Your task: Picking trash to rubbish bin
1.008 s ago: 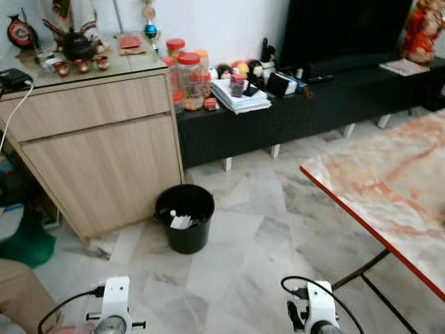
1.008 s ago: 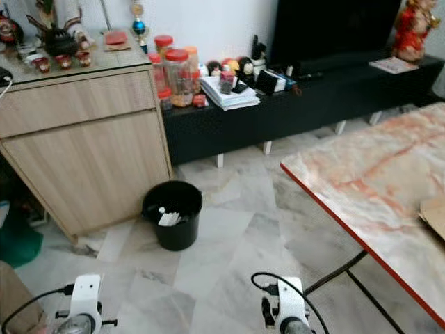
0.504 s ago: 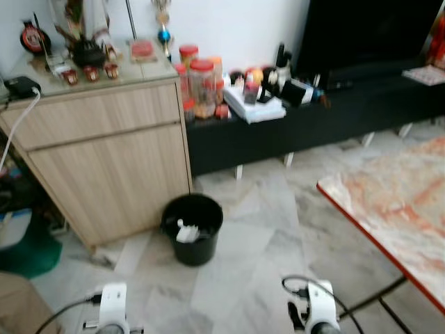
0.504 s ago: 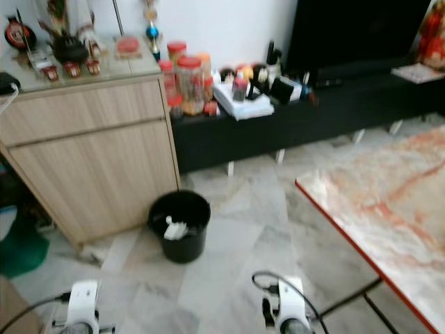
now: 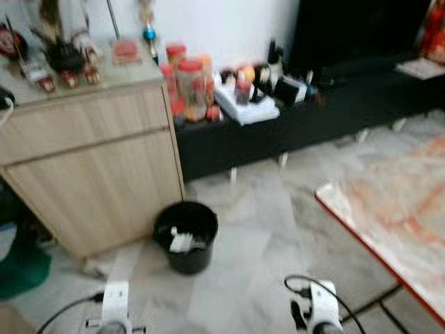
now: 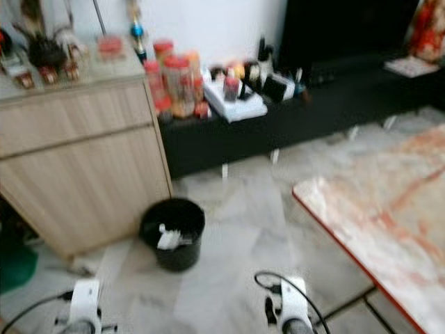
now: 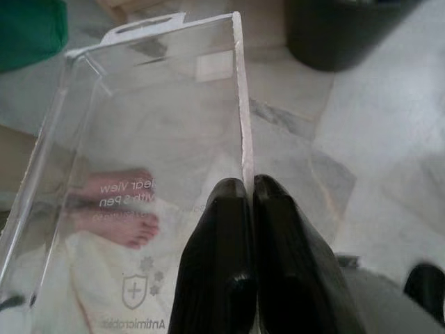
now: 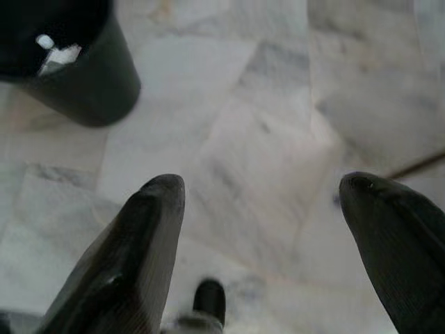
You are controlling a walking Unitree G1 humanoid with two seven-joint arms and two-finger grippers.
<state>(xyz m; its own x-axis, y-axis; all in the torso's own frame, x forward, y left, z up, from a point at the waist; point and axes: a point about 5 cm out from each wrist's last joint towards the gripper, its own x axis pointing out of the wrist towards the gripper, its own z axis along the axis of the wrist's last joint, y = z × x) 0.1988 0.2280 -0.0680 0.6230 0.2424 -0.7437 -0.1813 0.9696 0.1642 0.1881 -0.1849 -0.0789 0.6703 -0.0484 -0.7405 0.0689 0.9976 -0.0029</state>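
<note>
1. Left tool (image 7: 249, 191): its two black fingers are pressed together on the edge of a clear plastic pack (image 7: 149, 132), a flat blister shell with faint print on it. The pack is held by its long side edge and lies out to the left of the fingers.

2. Right tool (image 8: 261, 191): its fingers stand wide apart with nothing between them, over bare marble floor (image 8: 257, 139).

3. Both wrists show at the lower edge of the head views, left (image 5: 115, 306) and right (image 5: 321, 313), low and close to the body.

4. Bin (image 5: 185, 235): a black round bin standing on the floor ahead and a little to the robot's left, just beside the corner of the wooden cabinet (image 5: 97, 181). White scraps (image 5: 181, 241) already lie inside it. In the left wrist view the bin's dark wall (image 7: 341, 35) sits beyond the pack's far end and off to one side, so the pack is not yet over the opening.

5. Judgement: the left arm is the nearer one to the bin and carries the trash, so the coming move is likely a step or reach forward and to the right until the pack's far end hangs over the rim.

6. Bench (image 5: 396, 229): a marbled top with a red edge, well apart to the right.
</note>
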